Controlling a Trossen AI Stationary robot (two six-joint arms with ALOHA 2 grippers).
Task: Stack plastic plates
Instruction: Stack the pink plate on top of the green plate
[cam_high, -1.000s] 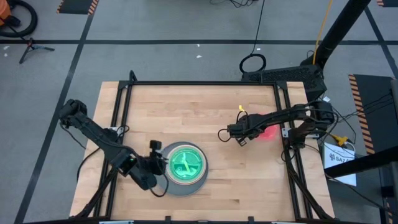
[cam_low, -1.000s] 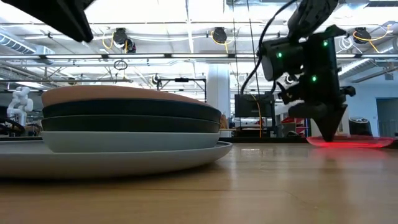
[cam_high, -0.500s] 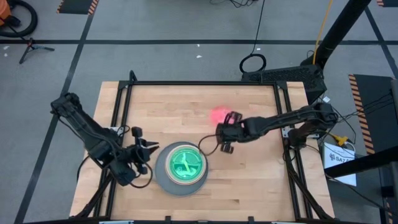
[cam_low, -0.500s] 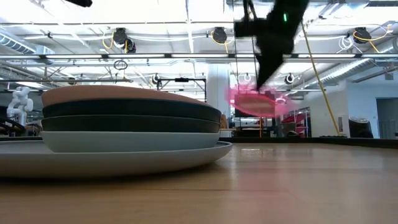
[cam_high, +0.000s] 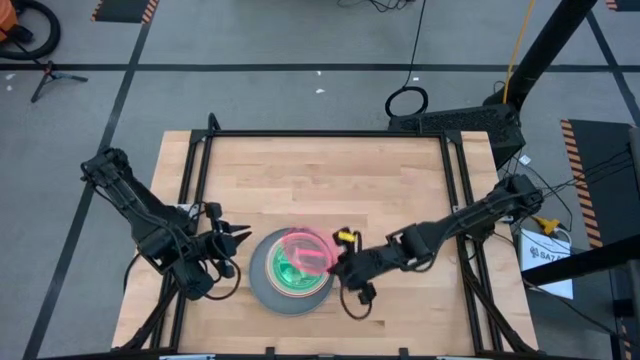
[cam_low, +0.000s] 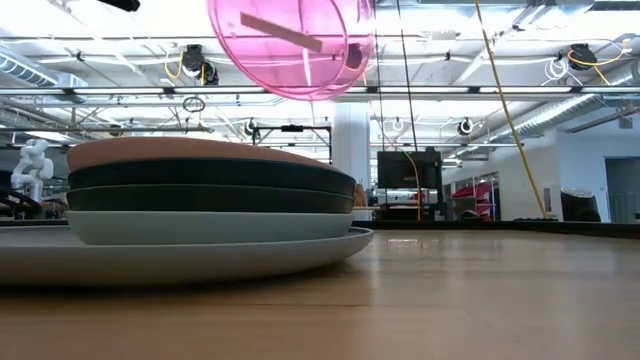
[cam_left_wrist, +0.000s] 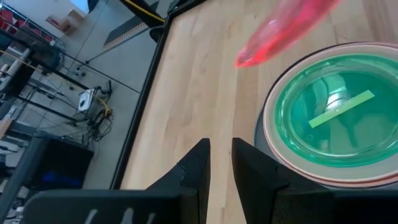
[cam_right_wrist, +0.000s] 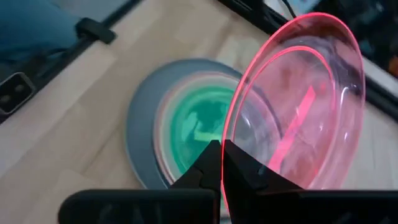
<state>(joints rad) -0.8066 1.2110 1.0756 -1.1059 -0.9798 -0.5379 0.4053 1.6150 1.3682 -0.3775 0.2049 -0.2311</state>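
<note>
The stack of plastic plates (cam_high: 268, 296) stands near the table's near edge: a large grey plate (cam_low: 180, 262) at the bottom, pale, dark and salmon plates (cam_low: 200, 185) above it, and a green dish (cam_left_wrist: 329, 118) on top. The see-through pink-red plate (cam_high: 305, 250) hangs tilted in the air above the stack, and my right gripper (cam_high: 338, 262) is shut on it from the stack's right side. My left gripper (cam_high: 238, 238) hovers just left of the stack, its fingers a narrow gap apart (cam_left_wrist: 221, 146) and holding nothing. My right gripper (cam_right_wrist: 222, 152) pinches the pink-red plate's rim (cam_right_wrist: 226, 144) between its two fingers, at the edge nearest the arm. It reaches in from the table's right. The plate (cam_low: 290, 45) is lifted clear above the stack and tilted steeply, its hollow face turned toward the right side.
Bare wooden tabletop (cam_high: 330, 175) spreads on the far side and to the right of the stack. A black frame rail (cam_high: 195, 190) runs along the table's left edge, with another on the right. Cables hang from the right arm (cam_high: 350, 300) near the stack.
My right gripper has lifted the pink-red plate off the table's right side. It carried it left over the middle, then toward the near edge to above the stack, and the plate tipped steeply on the way. My left gripper drew back leftward from the stack's rim.
</note>
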